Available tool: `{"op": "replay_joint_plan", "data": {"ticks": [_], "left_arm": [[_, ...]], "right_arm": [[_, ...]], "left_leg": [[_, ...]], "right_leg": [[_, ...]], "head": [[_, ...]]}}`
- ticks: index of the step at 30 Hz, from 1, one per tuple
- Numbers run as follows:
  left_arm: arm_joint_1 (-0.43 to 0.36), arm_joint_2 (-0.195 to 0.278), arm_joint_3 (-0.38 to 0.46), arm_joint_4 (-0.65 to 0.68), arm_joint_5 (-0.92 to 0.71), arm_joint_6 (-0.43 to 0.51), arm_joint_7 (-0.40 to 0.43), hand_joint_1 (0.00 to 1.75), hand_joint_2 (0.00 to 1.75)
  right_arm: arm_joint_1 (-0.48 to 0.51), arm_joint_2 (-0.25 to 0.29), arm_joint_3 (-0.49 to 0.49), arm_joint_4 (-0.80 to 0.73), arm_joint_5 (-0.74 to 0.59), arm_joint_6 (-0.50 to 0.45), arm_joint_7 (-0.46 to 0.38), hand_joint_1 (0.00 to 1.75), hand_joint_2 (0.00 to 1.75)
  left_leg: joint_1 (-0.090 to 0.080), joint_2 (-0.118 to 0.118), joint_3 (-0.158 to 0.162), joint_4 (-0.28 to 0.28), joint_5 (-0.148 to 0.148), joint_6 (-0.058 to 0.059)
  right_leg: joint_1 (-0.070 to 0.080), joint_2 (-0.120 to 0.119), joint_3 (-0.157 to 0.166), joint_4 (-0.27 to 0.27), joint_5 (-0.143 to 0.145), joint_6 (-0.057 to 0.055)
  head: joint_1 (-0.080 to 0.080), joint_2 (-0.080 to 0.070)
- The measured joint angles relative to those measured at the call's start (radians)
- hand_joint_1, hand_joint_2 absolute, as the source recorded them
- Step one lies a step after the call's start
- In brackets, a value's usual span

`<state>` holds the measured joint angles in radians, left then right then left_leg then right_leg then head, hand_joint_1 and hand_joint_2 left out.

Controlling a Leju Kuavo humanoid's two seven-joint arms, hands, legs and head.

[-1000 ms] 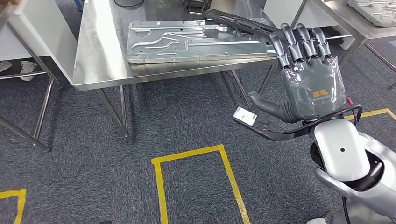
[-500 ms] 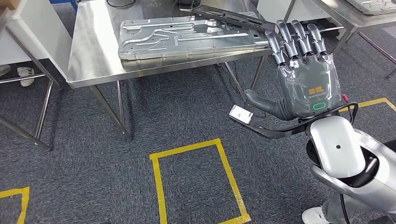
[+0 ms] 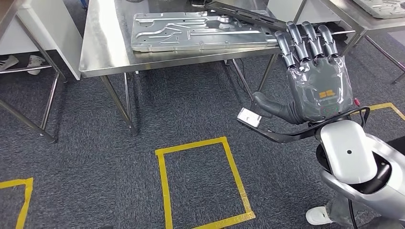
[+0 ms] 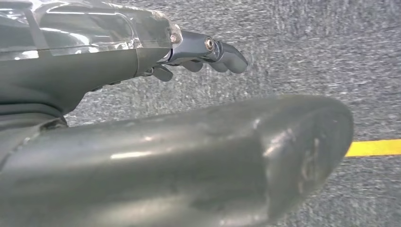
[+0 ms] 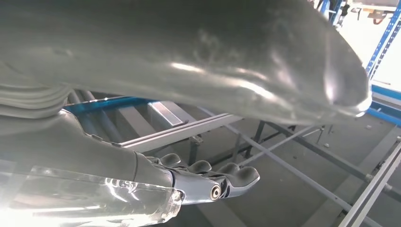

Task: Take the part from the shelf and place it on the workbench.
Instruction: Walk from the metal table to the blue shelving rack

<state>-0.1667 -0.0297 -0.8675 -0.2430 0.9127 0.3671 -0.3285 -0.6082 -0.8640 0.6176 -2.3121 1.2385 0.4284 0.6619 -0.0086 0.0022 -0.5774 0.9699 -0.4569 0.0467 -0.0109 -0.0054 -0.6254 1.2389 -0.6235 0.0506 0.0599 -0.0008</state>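
A large stamped silver metal part lies flat on the steel workbench, and a dark flat panel rests across its far right corner. My right hand is raised in front of the bench's right end, fingers straight and apart, thumb out, holding nothing. In the right wrist view that right hand is empty too, with metal frame bars and blue racking beyond it. My left hand hangs over grey carpet, fingers loosely extended, nothing in it.
A yellow tape rectangle marks the carpet before the bench. A second steel table at the right carries another metal part. A white cabinet stands left. A person's shoe is beside my right arm.
The whole view has shifted as the camera moved: the bench now sits higher and farther in the picture. My right hand stays raised and empty, and the part stays on the bench.
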Motion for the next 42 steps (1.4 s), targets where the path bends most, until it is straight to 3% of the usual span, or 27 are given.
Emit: {"op": "replay_joint_plan", "data": {"ticks": [3, 5, 8, 10, 12, 13, 14, 15, 16, 18, 20, 23, 25, 28, 29, 30, 31, 33, 35, 37, 39, 40, 42], "left_arm": [[0.0, -0.001, 0.0, 0.0, 0.0, 0.0, 0.0, 0.0, 0.0], [-0.001, 0.0, 0.0, 0.0, 0.0, 0.0, 0.0, 0.0, 0.0], [0.0, 0.0, 0.0, 0.0, 0.0, 0.0, 0.0, 0.0, 0.0], [-0.001, 0.0, 0.0, 0.0, 0.0, 0.0, 0.0, 0.0, 0.0], [-0.001, 0.0, 0.0, 0.0, 0.0, -0.001, 0.001, 0.0, 0.0], [-0.001, 0.0, 0.0, 0.0, 0.0, -0.001, 0.001, 0.0, 0.0], [-0.001, 0.0, 0.0, 0.0, 0.0, -0.001, 0.001, 0.0, 0.0], [-0.001, 0.0, 0.0, 0.0, 0.0, -0.001, 0.002, 0.0, 0.0], [-0.001, 0.0, 0.0, 0.0, 0.0, -0.001, 0.002, 0.0, 0.0], [-0.002, 0.0, 0.0, 0.0, 0.0, -0.001, 0.003, 0.0, 0.0], [-0.003, 0.001, 0.0, 0.0, 0.0, -0.002, 0.003, 0.0, 0.0], [-0.003, 0.001, 0.0, 0.0, 0.0, -0.002, 0.004, 0.0, 0.0], [-0.004, -0.002, 0.0, 0.0, 0.0, -0.002, 0.005, 0.0, 0.0], [-0.004, -0.005, 0.0, 0.0, 0.0, -0.003, 0.008, 0.0, 0.0], [-0.003, -0.006, 0.0, 0.0, 0.0, -0.003, 0.009, 0.0, 0.0], [-0.002, -0.006, 0.0, 0.0, 0.0, -0.004, 0.01, 0.0, 0.0], [-0.001, -0.006, 0.0, 0.0, 0.0, -0.005, 0.01, 0.0, 0.0], [-0.001, -0.006, 0.0, 0.0, 0.0, -0.006, 0.01, 0.0, 0.0], [-0.002, -0.006, 0.0, 0.0, 0.0, -0.006, 0.009, 0.0, 0.0], [-0.002, -0.005, 0.0, 0.0, 0.002, -0.006, 0.008, 0.0, 0.0], [-0.001, -0.005, 0.0, 0.0, 0.003, -0.007, 0.008, 0.0, 0.0], [-0.002, -0.005, 0.0, 0.0, 0.004, -0.007, 0.007, 0.0, 0.0], [-0.002, -0.005, 0.0, 0.0, 0.005, -0.007, 0.007, 0.0, 0.0]], "right_arm": [[-0.002, 0.001, 0.0, 0.0, 0.0, 0.0, 0.0, 0.0, 0.0], [-0.004, 0.001, 0.0, 0.0, 0.0, 0.0, 0.0, 0.0, 0.0], [-0.005, 0.002, 0.0, 0.0, 0.0, 0.0, 0.0, 0.0, 0.0], [-0.006, 0.002, 0.0, 0.0, -0.001, 0.0, 0.0, 0.0, 0.0], [-0.005, 0.003, 0.0, 0.0, -0.009, -0.002, 0.0, 0.0, 0.0], [-0.002, 0.005, -0.001, 0.0, -0.019, -0.007, 0.0, 0.0, 0.0], [0.005, 0.009, -0.004, 0.001, -0.033, -0.017, 0.0, 0.0, 0.0], [0.016, 0.014, -0.01, 0.001, -0.051, -0.029, 0.0, 0.0, 0.0], [0.029, 0.021, -0.02, 0.002, -0.068, -0.042, 0.0, 0.0, 0.0], [0.051, 0.035, -0.046, 0.004, -0.093, -0.062, 0.001, 0.0, 0.0], [0.063, 0.044, -0.07, 0.006, -0.106, -0.071, 0.001, 0.0, 0.0], [0.083, 0.057, -0.1, 0.009, -0.114, -0.074, 0.001, 0.0, 0.0], [0.094, 0.068, -0.124, 0.011, -0.131, -0.077, 0.001, 0.0, 0.0], [0.119, 0.09, -0.157, 0.015, -0.177, -0.082, 0.001, 0.0, 0.0], [0.126, 0.096, -0.165, 0.017, -0.196, -0.082, 0.001, 0.0, 0.0], [0.132, 0.102, -0.172, 0.018, -0.215, -0.082, 0.001, 0.0, 0.0], [0.134, 0.107, -0.178, 0.02, -0.235, -0.081, 0.001, 0.0, 0.0], [0.135, 0.117, -0.19, 0.024, -0.277, -0.074, 0.001, 0.0, 0.0], [0.136, 0.127, -0.201, 0.027, -0.321, -0.066, 0.001, 0.0, 0.0], [0.138, 0.138, -0.209, 0.031, -0.353, -0.058, 0.001, 0.0, 0.0], [0.139, 0.147, -0.212, 0.035, -0.368, -0.048, 0.001, 0.0, 0.0], [0.139, 0.15, -0.215, 0.037, -0.371, -0.042, 0.001, 0.0, 0.0], [0.14, 0.156, -0.222, 0.04, -0.371, -0.035, 0.001, 0.0, 0.0]], "left_leg": [[-0.001, 0.001, -0.018, 0.002, 0.017, -0.011], [-0.003, 0.005, -0.027, 0.003, 0.03, -0.022], [-0.001, 0.01, -0.039, 0.01, 0.035, -0.038], [0.001, 0.007, -0.067, 0.075, -0.025, -0.046], [0.005, 0.0, -0.114, 0.211, -0.118, -0.053], [0.006, -0.002, -0.131, 0.271, -0.146, -0.054], [0.007, -0.003, -0.133, 0.302, -0.152, -0.054], [0.007, -0.004, -0.117, 0.296, -0.138, -0.052], [0.006, -0.004, -0.08, 0.251, -0.112, -0.047], [0.001, -0.007, 0.022, 0.105, -0.072, -0.031], [-0.005, -0.008, 0.08, 0.012, -0.066, -0.02], [-0.004, -0.007, 0.077, -0.011, -0.053, -0.011], [0.0, -0.006, 0.065, -0.019, -0.034, -0.002], [-0.001, -0.004, 0.038, -0.019, -0.012, 0.004], [-0.001, -0.002, 0.028, -0.019, -0.005, 0.003], [-0.001, -0.001, 0.018, -0.018, 0.002, 0.002], [-0.001, 0.0, 0.01, -0.016, 0.008, -0.001], [-0.002, 0.004, -0.004, -0.012, 0.017, -0.008], [-0.004, 0.009, -0.015, -0.007, 0.026, -0.018], [-0.005, 0.015, -0.022, -0.004, 0.038, -0.029], [-0.002, 0.016, -0.034, 0.012, 0.023, -0.039], [-0.001, 0.013, -0.05, 0.044, -0.007, -0.043], [0.003, 0.004, -0.098, 0.169, -0.098, -0.052]], "right_leg": [[-0.003, 0.002, 0.134, -0.217, 0.081, -0.001], [0.0, 0.006, 0.176, -0.301, 0.094, -0.008], [0.003, 0.005, 0.166, -0.31, 0.106, -0.031], [0.002, 0.0, 0.152, -0.314, 0.122, -0.052], [0.006, -0.002, 0.132, -0.311, 0.137, -0.063], [0.009, -0.003, 0.121, -0.309, 0.144, -0.064], [0.012, -0.005, 0.11, -0.306, 0.15, -0.065], [0.015, -0.006, 0.099, -0.302, 0.155, -0.065], [0.017, -0.007, 0.09, -0.298, 0.159, -0.064], [0.021, -0.009, 0.075, -0.288, 0.164, -0.061], [0.021, -0.012, 0.067, -0.281, 0.17, -0.053], [0.019, -0.012, 0.059, -0.278, 0.177, -0.035], [0.016, -0.006, 0.037, -0.23, 0.128, -0.024], [0.006, -0.001, -0.017, -0.045, 0.008, -0.009], [0.004, -0.001, -0.021, -0.007, -0.004, -0.006], [0.001, -0.001, -0.01, -0.004, 0.004, -0.003], [-0.001, -0.001, 0.021, -0.044, 0.03, -0.002], [-0.004, 0.0, 0.113, -0.192, 0.085, -0.001], [-0.003, 0.006, 0.17, -0.295, 0.104, -0.006], [0.002, 0.01, 0.169, -0.31, 0.106, -0.017], [0.002, 0.006, 0.157, -0.311, 0.117, -0.034], [0.001, 0.004, 0.15, -0.313, 0.125, -0.045], [0.003, 0.0, 0.132, -0.312, 0.139, -0.058]], "head": [[0.009, 0.0], [0.011, 0.0], [0.007, 0.0], [-0.002, 0.0], [-0.012, 0.0], [-0.015, 0.0], [-0.017, 0.0], [-0.018, 0.0], [-0.018, 0.0], [-0.018, 0.0], [-0.018, 0.0], [-0.019, 0.0], [-0.014, 0.0], [-0.004, 0.0], [-0.001, 0.0], [0.001, 0.0], [0.004, 0.0], [0.01, 0.0], [0.013, 0.0], [0.01, 0.0], [0.005, 0.0], [0.0, 0.0], [-0.011, 0.0]]}}
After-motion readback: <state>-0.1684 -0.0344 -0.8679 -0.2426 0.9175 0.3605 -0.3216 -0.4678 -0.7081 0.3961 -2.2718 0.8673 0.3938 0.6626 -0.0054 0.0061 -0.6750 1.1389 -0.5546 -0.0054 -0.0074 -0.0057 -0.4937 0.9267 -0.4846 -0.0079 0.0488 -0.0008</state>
